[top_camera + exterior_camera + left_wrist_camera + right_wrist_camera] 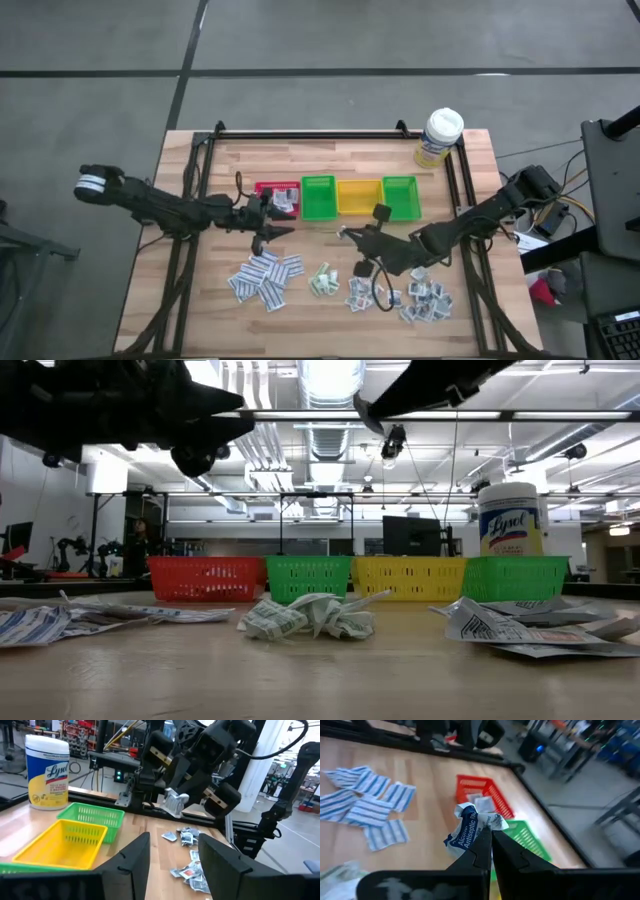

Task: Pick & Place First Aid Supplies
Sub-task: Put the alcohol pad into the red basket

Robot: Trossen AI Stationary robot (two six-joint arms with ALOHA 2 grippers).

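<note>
My right gripper (pixel 347 234) hangs above the table's middle, in front of the row of bins, shut on a crumpled white packet with blue print (pixel 470 827). Facing it from the left, my left gripper (pixel 283 224) is open with nothing between its fingers (pixel 131 865). More first aid supplies lie flat on the wood in front: blue-striped packets (pixel 265 278), green-printed ones (pixel 322 281) and a heap at the right (pixel 425 300). The red bin (pixel 278 197) holds a few packets (pixel 481 802). My right gripper pinches the crumpled packet by its near edge (pixel 481 836) between its two fingertips. The fingers come from the table's right, slanting slightly down. The packet sticks out beyond the fingertips (pixel 175 802), lifted clear of the table.
Four bins stand in a row at mid-table: red, green (pixel 318 197), yellow (pixel 359 197), green (pixel 400 197). A white-capped wipes canister with a yellow label (pixel 440 135) stands at the far right corner. Black rails (pixel 300 134) frame the table.
</note>
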